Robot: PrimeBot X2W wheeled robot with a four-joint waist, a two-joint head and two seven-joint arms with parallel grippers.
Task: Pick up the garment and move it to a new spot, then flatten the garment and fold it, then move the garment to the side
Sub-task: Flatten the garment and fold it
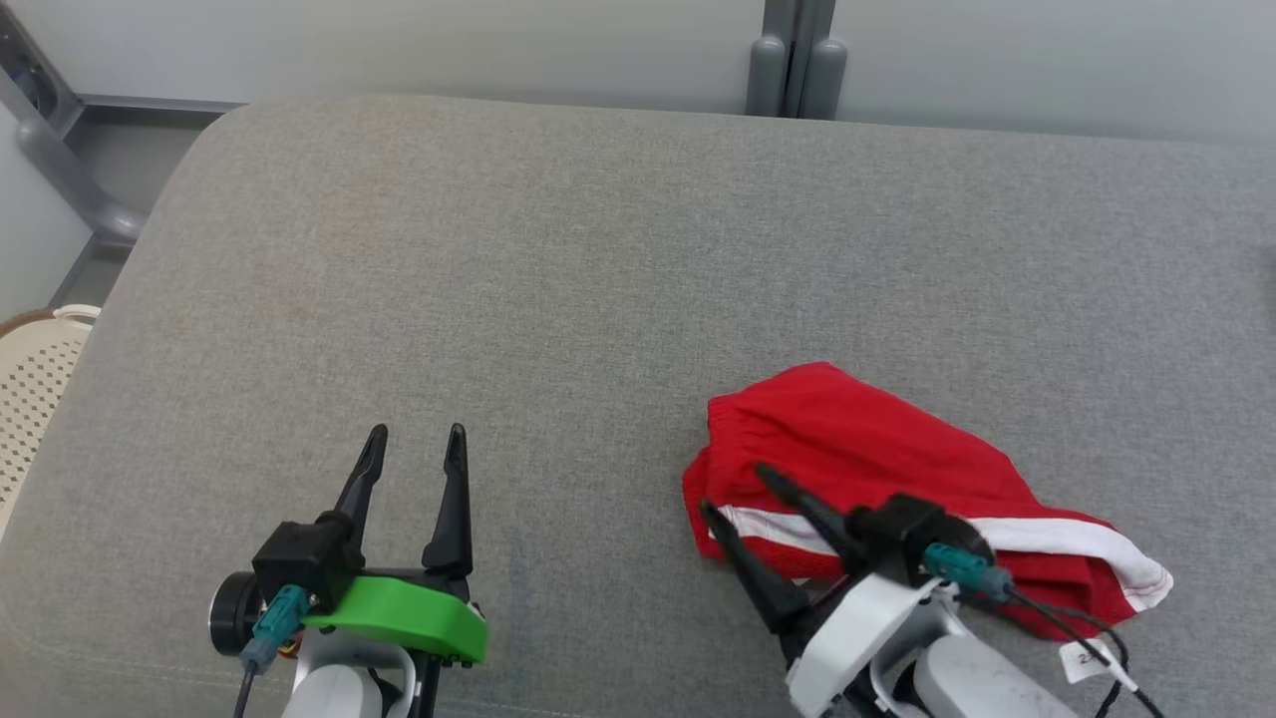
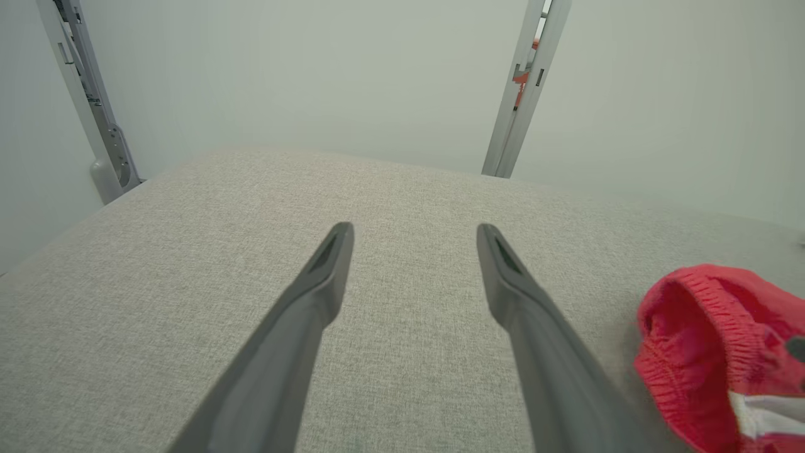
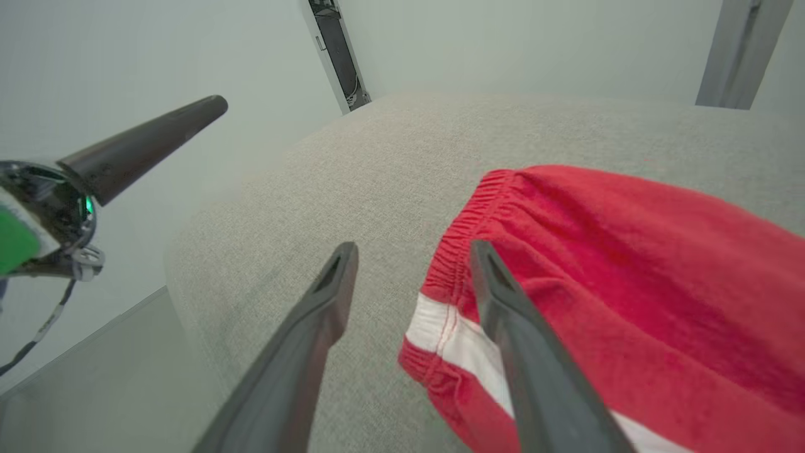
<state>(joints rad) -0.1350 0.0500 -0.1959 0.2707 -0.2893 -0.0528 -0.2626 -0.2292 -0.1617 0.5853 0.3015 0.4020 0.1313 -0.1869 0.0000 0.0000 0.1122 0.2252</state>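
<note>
The garment (image 1: 877,449) is a pair of red shorts with a white side stripe. It lies loosely folded on the grey cushioned surface (image 1: 598,249) at the lower right. My right gripper (image 1: 736,489) is open at the garment's left edge, by the elastic waistband. In the right wrist view the right gripper (image 3: 413,247) has one finger over the garment (image 3: 629,264) and the other over bare cushion, gripping nothing. My left gripper (image 1: 417,431) is open and empty over bare cushion at the lower left, well clear of the cloth. From the left wrist, the left gripper (image 2: 413,229) has the garment (image 2: 704,340) to its right.
A cream perforated basket (image 1: 30,379) stands off the surface's left edge. Grey metal posts (image 1: 793,60) rise against the pale wall behind. A white tag (image 1: 1082,658) lies at the garment's near right corner. The cushion's rounded left corner falls away towards the floor.
</note>
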